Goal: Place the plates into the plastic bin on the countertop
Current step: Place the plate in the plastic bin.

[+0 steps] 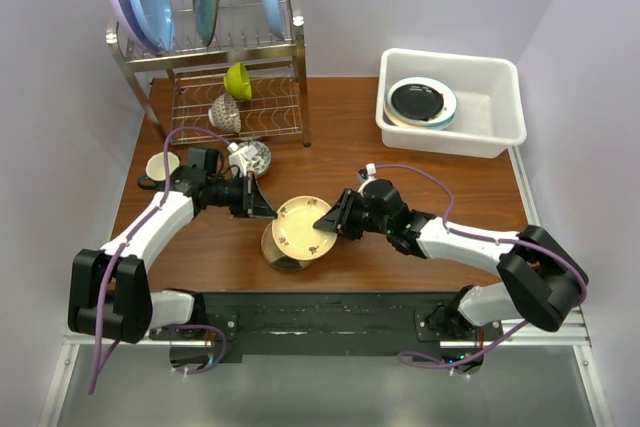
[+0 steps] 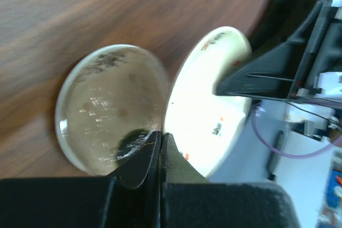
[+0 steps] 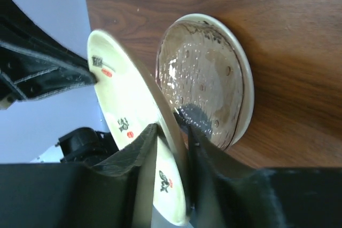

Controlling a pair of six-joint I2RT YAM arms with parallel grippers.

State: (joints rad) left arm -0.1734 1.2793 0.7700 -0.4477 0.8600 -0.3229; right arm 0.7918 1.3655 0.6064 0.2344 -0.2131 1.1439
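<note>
Top external view: we find a cream plate (image 1: 300,227) raised off the countertop (image 1: 400,177), near the middle of its front half and well apart from the plastic bin (image 1: 500,132) at the far right. The left gripper (image 1: 270,209) meets its left rim and the right gripper (image 1: 322,219) its right rim. A glass plate (image 1: 278,257) lies on the wood just below. The bin already contains a black plate (image 1: 418,99) resting on another plate.

Left wrist view: the jaws stand nearly together, and the cream plate's thin rim enters the narrow slit between them. We judge this a pinch on the rim. The plate is glossy cream with small red and black marks.

Right wrist view: the fingers straddle the opposite rim, one on each face, closing on it. The plate is nearly level.

Assessment: we judge it stiff, glazed, slippery and breakable, of moderate weight. The rim is the only workable hold. A deep bite past the lip would guard against slipping.
</note>
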